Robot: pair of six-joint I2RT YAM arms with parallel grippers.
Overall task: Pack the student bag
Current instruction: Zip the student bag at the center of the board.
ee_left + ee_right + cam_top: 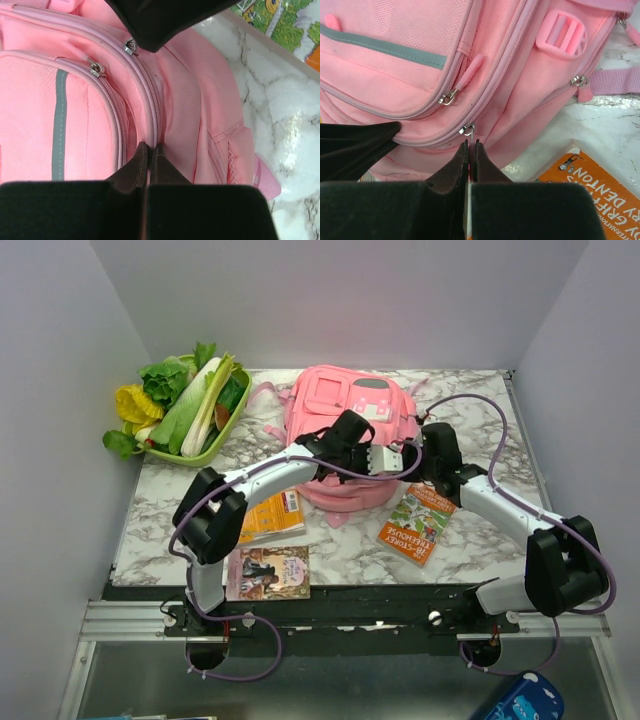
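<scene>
lying front up on the marble table [480, 440], the bag [345, 400] takes the far middle and is the biggest thing on it. the left arm [260, 478] reaches in from the near left and the right arm [500, 502] from the near right. both end close together over the bag's near edge. a green tray [215, 448] heaped with greens [185, 400] sits at the far left corner, apart from the bag. three books lie on the near half. the green book [418, 523], orange along one side, is just right of the bag. the yellow book [272, 515] is partly under the left arm, and the brown book [268, 572] is at the near edge.

the left gripper [150, 147] has its jaws pressed together, tips down on the zip line beside the front pocket. whether any fabric is caught between them cannot be told. the right gripper [469, 144] is likewise closed to a hairline, with its tips right below a metal slider [466, 130] on the bag's zip. whether they pinch its tab cannot be told. a grey strip [385, 47] crosses the pocket, and a pink buckle [562, 34] sits further along the bag. a pink pull [472, 67] hangs on the pocket zip above the slider.
</scene>
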